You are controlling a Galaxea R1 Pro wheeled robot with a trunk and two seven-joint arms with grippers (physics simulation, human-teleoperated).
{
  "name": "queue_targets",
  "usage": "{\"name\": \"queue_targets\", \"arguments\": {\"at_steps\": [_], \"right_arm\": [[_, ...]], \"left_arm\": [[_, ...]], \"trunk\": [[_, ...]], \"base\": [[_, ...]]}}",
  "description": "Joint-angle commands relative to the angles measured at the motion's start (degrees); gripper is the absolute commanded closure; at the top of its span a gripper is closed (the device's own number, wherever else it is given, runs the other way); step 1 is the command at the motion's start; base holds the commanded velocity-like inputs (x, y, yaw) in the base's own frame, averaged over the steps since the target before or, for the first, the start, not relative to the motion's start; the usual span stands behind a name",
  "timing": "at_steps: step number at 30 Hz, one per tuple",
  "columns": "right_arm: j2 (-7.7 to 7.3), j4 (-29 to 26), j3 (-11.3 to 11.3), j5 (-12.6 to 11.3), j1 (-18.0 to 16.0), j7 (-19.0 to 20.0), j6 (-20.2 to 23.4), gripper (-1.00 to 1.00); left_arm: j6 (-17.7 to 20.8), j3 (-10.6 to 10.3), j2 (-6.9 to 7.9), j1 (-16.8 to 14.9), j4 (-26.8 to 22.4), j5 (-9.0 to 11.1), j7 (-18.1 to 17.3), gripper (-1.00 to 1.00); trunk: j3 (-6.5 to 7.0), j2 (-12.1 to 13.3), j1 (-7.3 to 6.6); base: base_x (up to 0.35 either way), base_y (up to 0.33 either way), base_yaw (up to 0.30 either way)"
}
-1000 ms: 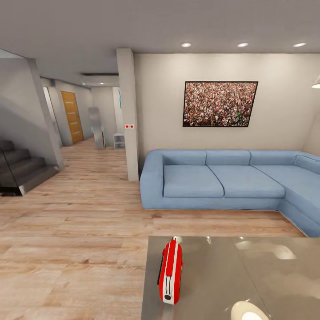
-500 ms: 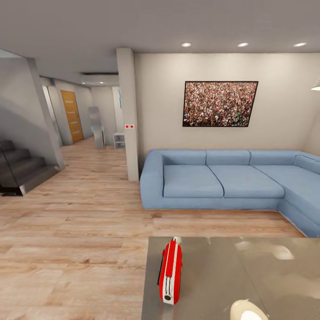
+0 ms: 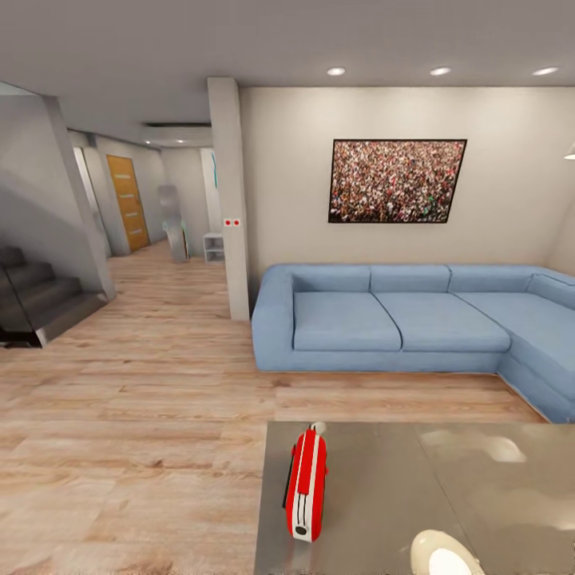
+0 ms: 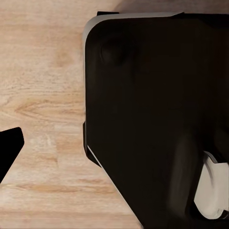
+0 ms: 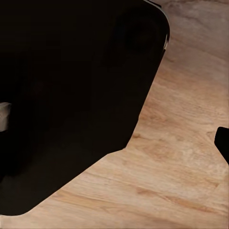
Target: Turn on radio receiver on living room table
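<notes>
Head view: radio receiver upright on table; tools' state cannot be told.

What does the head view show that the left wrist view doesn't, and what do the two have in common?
Head view: the red radio receiver standing on edge near the left side of the grey table, a blue sofa behind it, a framed picture on the wall, and stairs at far left.
Left wrist view: a large dark rounded body close to the camera, hanging over the floor.
Both: the light wooden floor.
</notes>
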Motion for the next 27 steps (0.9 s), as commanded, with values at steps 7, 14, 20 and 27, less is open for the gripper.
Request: {"name": "queue_targets", "arguments": {"at_steps": [7, 14, 20, 27], "right_arm": [[-0.05, 0.0, 0.0, 0.0, 0.0, 0.0, 0.0, -1.0], [-0.06, 0.0, 0.0, 0.0, 0.0, 0.0, 0.0, -1.0], [-0.06, 0.0, 0.0, 0.0, 0.0, 0.0, 0.0, -1.0], [-0.06, 0.0, 0.0, 0.0, 0.0, 0.0, 0.0, -1.0]], "left_arm": [[0.0, 0.0, 0.03, 0.0, 0.0, 0.0, 0.0, -1.0], [0.0, 0.0, 0.03, 0.0, 0.0, 0.0, 0.0, -1.0], [0.0, 0.0, 0.05, 0.0, 0.0, 0.0, 0.0, -1.0], [0.0, 0.0, 0.04, 0.0, 0.0, 0.0, 0.0, -1.0]], "trunk": [[0.6, 2.8, -1.55], [1.2, 5.6, -3.08], [1.72, 8.0, -4.4], [2.32, 10.8, -5.94]], "base": [[0.0, 0.0, 0.0], [0.0, 0.0, 0.0], [0.0, 0.0, 0.0], [0.0, 0.0, 0.0]]}}
